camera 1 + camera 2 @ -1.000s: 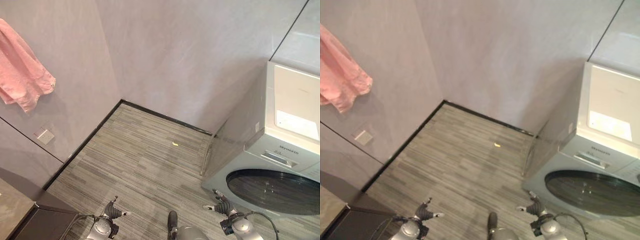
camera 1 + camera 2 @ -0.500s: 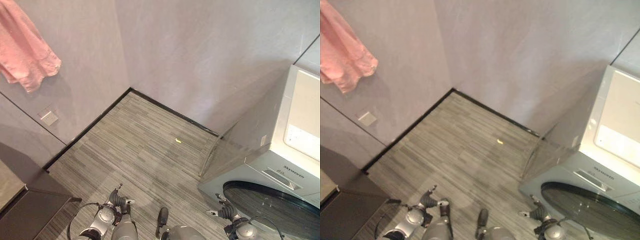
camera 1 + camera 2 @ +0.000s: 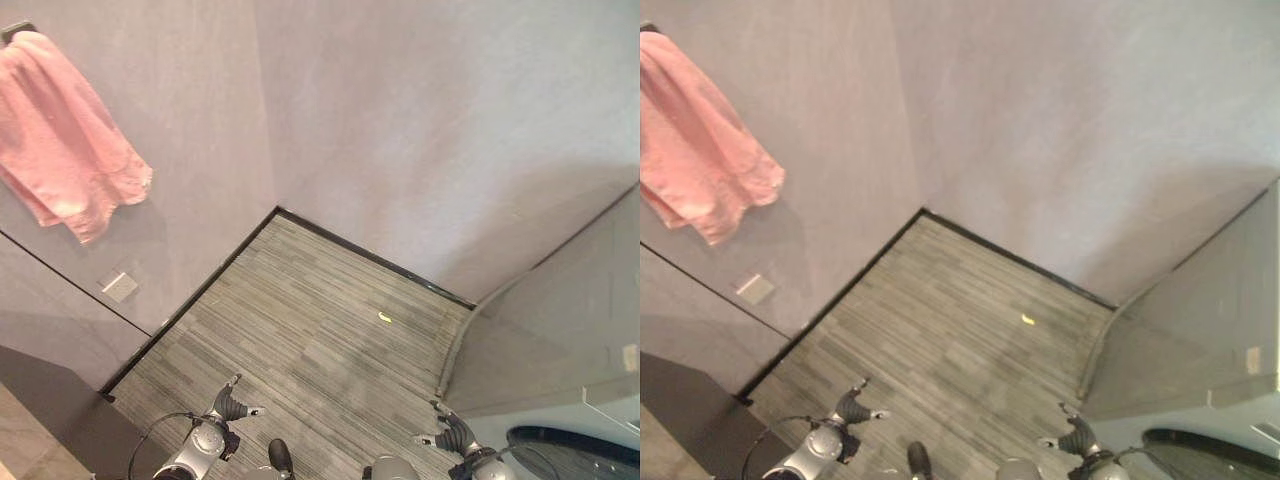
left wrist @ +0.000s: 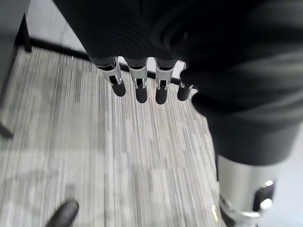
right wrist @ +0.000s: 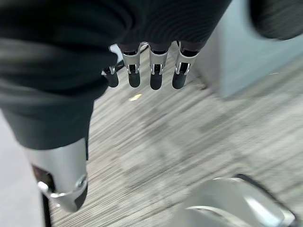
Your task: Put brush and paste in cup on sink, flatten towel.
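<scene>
A pink towel (image 3: 70, 135) hangs bunched from a bar on the left wall, high at the upper left. My left hand (image 3: 228, 405) hangs low over the striped floor at the bottom, well below the towel. In the left wrist view its fingers (image 4: 138, 80) are straight and hold nothing. My right hand (image 3: 450, 437) hangs low at the bottom right, beside the washing machine. In the right wrist view its fingers (image 5: 152, 71) are likewise straight and empty.
A white washing machine (image 3: 560, 390) stands at the right. A dark cabinet (image 3: 45, 415) with a stone top fills the lower left corner. A wall socket (image 3: 120, 286) sits under the towel. A small yellow scrap (image 3: 385, 317) lies on the floor.
The camera has turned, so the washing machine has slid toward the right edge and more of the towel shows. Both hands stay low and empty.
</scene>
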You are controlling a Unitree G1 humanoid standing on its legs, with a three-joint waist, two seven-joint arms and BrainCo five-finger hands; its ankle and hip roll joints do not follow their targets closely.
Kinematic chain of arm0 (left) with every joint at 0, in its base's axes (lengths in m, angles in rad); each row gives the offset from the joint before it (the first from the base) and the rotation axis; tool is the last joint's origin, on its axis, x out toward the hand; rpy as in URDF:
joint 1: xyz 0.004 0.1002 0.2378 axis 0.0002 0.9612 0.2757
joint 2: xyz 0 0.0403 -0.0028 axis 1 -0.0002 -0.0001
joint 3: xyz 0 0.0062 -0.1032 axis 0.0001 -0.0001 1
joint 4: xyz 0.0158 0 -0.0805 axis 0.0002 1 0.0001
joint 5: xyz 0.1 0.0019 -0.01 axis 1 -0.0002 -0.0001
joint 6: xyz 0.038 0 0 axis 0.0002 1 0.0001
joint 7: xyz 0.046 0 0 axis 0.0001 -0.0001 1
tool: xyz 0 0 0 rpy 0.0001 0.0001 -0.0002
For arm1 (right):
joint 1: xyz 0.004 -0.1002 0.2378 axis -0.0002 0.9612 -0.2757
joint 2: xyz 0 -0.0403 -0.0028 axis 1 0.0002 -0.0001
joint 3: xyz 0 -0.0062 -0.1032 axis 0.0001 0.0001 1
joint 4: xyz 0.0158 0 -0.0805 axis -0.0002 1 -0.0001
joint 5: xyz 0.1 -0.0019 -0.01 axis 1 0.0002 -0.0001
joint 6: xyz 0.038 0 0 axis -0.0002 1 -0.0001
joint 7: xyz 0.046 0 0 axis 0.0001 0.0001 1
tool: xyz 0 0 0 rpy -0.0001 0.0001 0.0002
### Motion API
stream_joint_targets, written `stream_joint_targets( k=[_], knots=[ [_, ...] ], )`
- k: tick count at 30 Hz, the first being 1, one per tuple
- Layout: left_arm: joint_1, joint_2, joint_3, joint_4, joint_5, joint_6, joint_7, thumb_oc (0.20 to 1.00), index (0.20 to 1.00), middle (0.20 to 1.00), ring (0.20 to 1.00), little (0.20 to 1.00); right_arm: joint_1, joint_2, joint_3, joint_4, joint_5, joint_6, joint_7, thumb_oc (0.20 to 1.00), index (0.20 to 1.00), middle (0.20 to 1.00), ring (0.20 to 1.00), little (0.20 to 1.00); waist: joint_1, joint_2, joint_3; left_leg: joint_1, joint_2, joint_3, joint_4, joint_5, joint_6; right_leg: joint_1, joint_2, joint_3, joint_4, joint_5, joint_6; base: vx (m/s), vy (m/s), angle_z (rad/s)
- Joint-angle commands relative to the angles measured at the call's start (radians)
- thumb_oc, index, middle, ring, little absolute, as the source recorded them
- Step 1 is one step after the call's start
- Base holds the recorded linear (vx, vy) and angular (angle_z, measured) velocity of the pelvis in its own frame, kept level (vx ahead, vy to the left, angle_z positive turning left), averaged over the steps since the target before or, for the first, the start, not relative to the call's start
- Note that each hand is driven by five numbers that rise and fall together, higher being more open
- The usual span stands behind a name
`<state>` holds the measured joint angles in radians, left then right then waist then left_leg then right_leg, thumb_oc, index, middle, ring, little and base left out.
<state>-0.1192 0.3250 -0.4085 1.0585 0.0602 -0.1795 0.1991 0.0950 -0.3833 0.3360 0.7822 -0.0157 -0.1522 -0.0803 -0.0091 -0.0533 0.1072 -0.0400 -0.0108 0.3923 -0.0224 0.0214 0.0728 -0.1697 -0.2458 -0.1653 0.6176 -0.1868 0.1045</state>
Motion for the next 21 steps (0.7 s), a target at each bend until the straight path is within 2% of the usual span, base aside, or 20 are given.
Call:
stream_joint_targets(
  k=[1,2,3,4,5,7,8,9,11,12,15,18,19,21],
  knots=[
    [-0.004,0.027,0.027,-0.044,0.029,-0.032,0.011,1.0,1.0,1.0,1.0,1.0,-0.006,-0.004,0.018,-0.084,-0.009,-0.03,0.0,1.0,1.0,1.0,1.0,1.0,-0.008,0.001,0.009,-0.069,0.021,-0.07,0.045,0.049,-0.031,0.081,0.072,0.111,-0.159,0.404,0.055,0.28,0.173,0.46],
    [-0.002,0.026,0.028,-0.037,0.03,-0.036,0.012,1.0,1.0,1.0,1.0,1.0,-0.002,-0.003,0.026,-0.099,-0.015,-0.034,0.003,1.0,1.0,1.0,1.0,1.0,-0.011,0.014,0.009,-0.031,0.013,-0.096,0.018,0.054,-0.032,0.031,0.102,0.097,-0.183,0.382,0.045,0.23,0.133,0.6],
    [-0.002,0.025,0.028,-0.037,0.03,-0.036,0.012,1.0,1.0,1.0,1.0,1.0,-0.002,-0.003,0.026,-0.1,-0.015,-0.034,0.003,1.0,1.0,1.0,1.0,1.0,-0.013,0.014,0.01,-0.029,0.012,-0.099,0.016,0.055,-0.032,0.032,0.1,0.095,-0.18,0.379,0.045,0.29,0.107,0.85],
    [-0.002,0.023,0.025,-0.027,0.029,-0.038,0.011,1.0,1.0,1.0,1.0,1.0,-0.001,-0.008,0.027,-0.11,-0.015,-0.039,0.003,1.0,1.0,1.0,1.0,1.0,-0.027,0.024,0.021,0.008,0.009,-0.132,-0.005,0.053,-0.035,-0.022,0.14,0.094,-0.202,0.32,0.03,0.3,0.0,1.04],
    [-0.001,0.017,0.019,-0.024,0.032,-0.04,0.011,1.0,1.0,1.0,1.0,1.0,0.005,-0.014,0.03,-0.123,-0.013,-0.045,0.003,1.0,1.0,1.0,1.0,1.0,-0.04,0.021,0.035,0.037,-0.002,-0.182,-0.01,0.049,-0.038,-0.063,0.183,0.127,-0.248,0.303,0.027,0.37,-0.012,1.31],
    [-0.007,0.012,0.015,-0.018,0.038,-0.041,0.014,1.0,1.0,1.0,1.0,1.0,0.008,-0.016,0.031,-0.126,-0.006,-0.047,0.001,1.0,1.0,1.0,1.0,1.0,-0.051,0.012,0.04,0.059,-0.016,-0.227,-0.017,0.036,-0.044,-0.087,0.217,0.17,-0.342,0.319,0.031,0.25,-0.054,0.93],
    [-0.007,0.012,0.015,-0.018,0.038,-0.041,0.014,1.0,1.0,1.0,1.0,1.0,0.008,-0.017,0.031,-0.126,-0.006,-0.047,0.001,1.0,1.0,1.0,1.0,1.0,-0.052,0.013,0.042,0.061,-0.016,-0.228,-0.017,0.036,-0.044,-0.085,0.216,0.169,-0.343,0.319,0.031,0.27,-0.08,0.85],
    [-0.015,0.006,0.007,-0.01,0.045,-0.042,0.013,1.0,1.0,1.0,1.0,1.0,0.011,-0.019,0.029,-0.127,0.003,-0.046,0.001,1.0,1.0,1.0,1.0,1.0,-0.074,0.006,0.043,0.085,-0.031,-0.284,-0.022,0.02,-0.051,-0.106,0.25,0.247,-0.433,0.339,0.039,0.28,-0.084,1.23],
    [-0.02,0.002,0.002,-0.005,0.049,-0.042,0.013,1.0,1.0,1.0,1.0,1.0,0.014,-0.021,0.027,-0.122,0.007,-0.042,0.009,1.0,1.0,1.0,1.0,1.0,-0.091,0.0,0.043,0.101,-0.042,-0.339,-0.006,0.005,-0.054,-0.119,0.266,0.299,-0.456,0.365,0.05,0.35,-0.119,1.65],
    [-0.014,-0.007,0.0,-0.004,0.04,-0.044,0.009,1.0,1.0,1.0,1.0,1.0,0.015,-0.02,0.033,-0.115,-0.003,-0.039,0.014,1.0,1.0,1.0,1.0,1.0,-0.086,-0.007,0.028,0.106,-0.046,-0.361,0.004,-0.008,-0.056,-0.071,0.251,0.29,-0.488,0.346,0.04,0.28,-0.139,1.55],
    [0.007,-0.015,0.01,-0.006,0.018,-0.041,0.013,1.0,1.0,1.0,1.0,1.0,-0.005,-0.027,0.048,-0.112,-0.019,-0.039,0.016,1.0,1.0,1.0,1.0,1.0,-0.063,-0.004,0.003,0.098,-0.039,-0.388,0.023,-0.007,-0.064,-0.029,0.256,0.259,-0.496,0.32,0.02,0.23,-0.153,0.91],
    [0.019,-0.015,0.017,-0.018,-0.004,-0.037,0.012,1.0,1.0,1.0,1.0,1.0,-0.016,-0.04,0.051,-0.13,-0.019,-0.038,0.018,1.0,1.0,1.0,1.0,1.0,-0.055,-0.002,-0.003,0.088,-0.032,-0.412,0.043,-0.01,-0.072,-0.016,0.256,0.229,-0.495,0.299,0.006,0.17,-0.149,0.4],
    [0.016,-0.013,0.02,-0.02,-0.016,-0.033,0.014,1.0,1.0,1.0,1.0,1.0,-0.035,-0.059,0.057,-0.151,-0.03,-0.041,0.012,1.0,1.0,1.0,1.0,1.0,-0.042,-0.004,0.0,0.073,-0.026,-0.447,0.061,-0.01,-0.089,-0.004,0.256,0.201,-0.496,0.279,-0.008,0.15,-0.156,0.65],
    [0.017,-0.012,0.023,-0.025,-0.017,-0.031,0.014,1.0,1.0,1.0,1.0,1.0,-0.032,-0.072,0.05,-0.173,-0.033,-0.044,0.013,1.0,1.0,1.0,1.0,1.0,-0.048,-0.003,-0.001,0.065,-0.024,-0.458,0.077,-0.015,-0.095,0.004,0.254,0.18,-0.498,0.27,-0.013,0.18,-0.16,0.85]
  ],
)
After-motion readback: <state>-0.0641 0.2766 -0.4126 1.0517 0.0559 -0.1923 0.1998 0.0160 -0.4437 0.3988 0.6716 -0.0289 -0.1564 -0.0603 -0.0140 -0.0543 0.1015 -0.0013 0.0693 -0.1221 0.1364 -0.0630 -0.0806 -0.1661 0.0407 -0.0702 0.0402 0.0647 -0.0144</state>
